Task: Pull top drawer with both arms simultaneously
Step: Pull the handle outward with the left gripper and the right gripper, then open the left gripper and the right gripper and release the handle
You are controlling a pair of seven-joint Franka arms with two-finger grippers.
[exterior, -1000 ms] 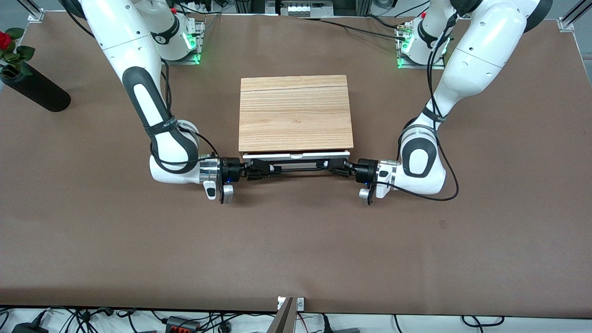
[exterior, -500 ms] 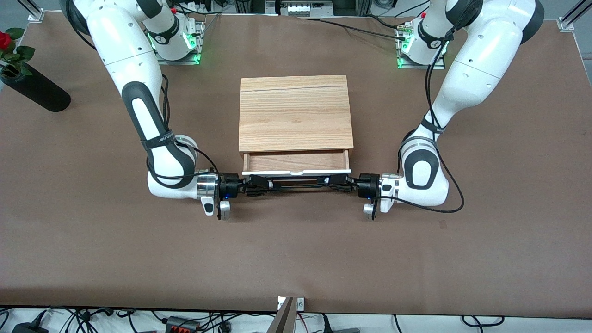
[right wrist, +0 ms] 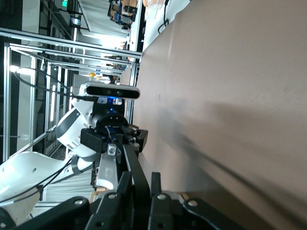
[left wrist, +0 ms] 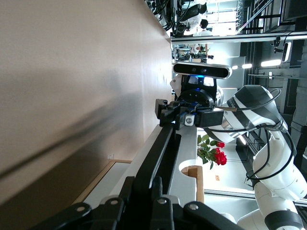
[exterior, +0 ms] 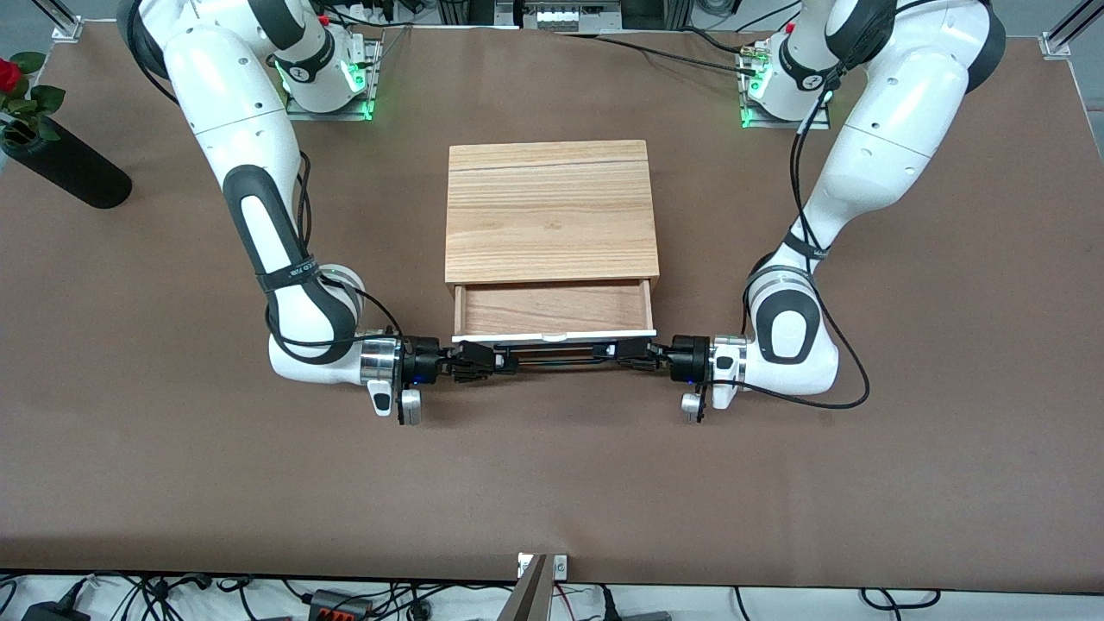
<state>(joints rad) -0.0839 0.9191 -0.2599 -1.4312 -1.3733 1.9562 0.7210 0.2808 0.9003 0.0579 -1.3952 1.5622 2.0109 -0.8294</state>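
Note:
The top drawer (exterior: 552,309) stands pulled out of the wood-topped cabinet (exterior: 550,211), with its light wood interior showing. Its white front panel (exterior: 552,335) faces the front camera, and the thin black bar handle (exterior: 556,349) runs along it. My right gripper (exterior: 496,362) is shut on the handle's end toward the right arm. My left gripper (exterior: 625,352) is shut on the other end. In the left wrist view my left gripper (left wrist: 142,187) clamps the handle (left wrist: 160,148). In the right wrist view my right gripper (right wrist: 140,184) clamps the handle (right wrist: 132,160).
A black vase (exterior: 65,168) with a red rose (exterior: 9,73) lies at the right arm's end of the table, near the bases. Brown table surface (exterior: 552,483) spreads between the drawer and the front camera. Cables hang past the table's near edge.
The drawer has slid out of the cabinet toward the front camera, from almost closed to well open. Both grippers moved with the handle, still shut on it.

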